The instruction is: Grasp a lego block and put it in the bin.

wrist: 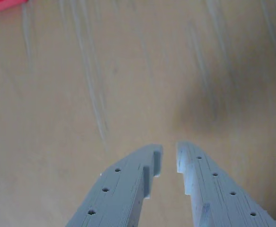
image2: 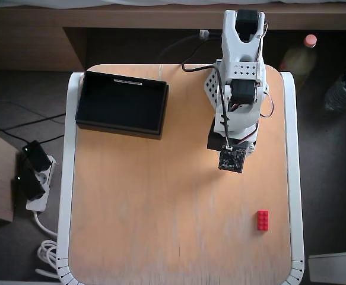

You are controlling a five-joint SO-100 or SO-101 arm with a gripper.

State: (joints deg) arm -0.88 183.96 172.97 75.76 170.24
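A: Where does the lego block (image2: pixel 263 220) lie?

B: In the overhead view it sits flat on the wooden surface (image2: pixel 161 208), in the lower right of the frame, long side running up and down the picture, close to the surface's white right edge. In the wrist view only a blurred red corner of it shows at the upper left edge.

A: And the bin (image2: pixel 121 124)?

B: It is in the upper left of the overhead view, resting on the surface with its left wall near the white edge. A thin white mark runs along its top rim. Its black interior holds nothing that can be made out.

A: What of the hand (wrist: pixel 169 152)?

B: In the wrist view its two grey fingers (wrist: pixel 123 189) rise from the bottom edge, the tips nearly meeting with a narrow gap between them. Nothing is gripped; it is all but clenched on air, with bare wood and a soft shadow beyond the tips.

A: How do arm and block stand to each other?

B: In the overhead view the white arm (image2: pixel 238 77) reaches down from the top centre-right. The block lies well apart from it, lower and to the right.
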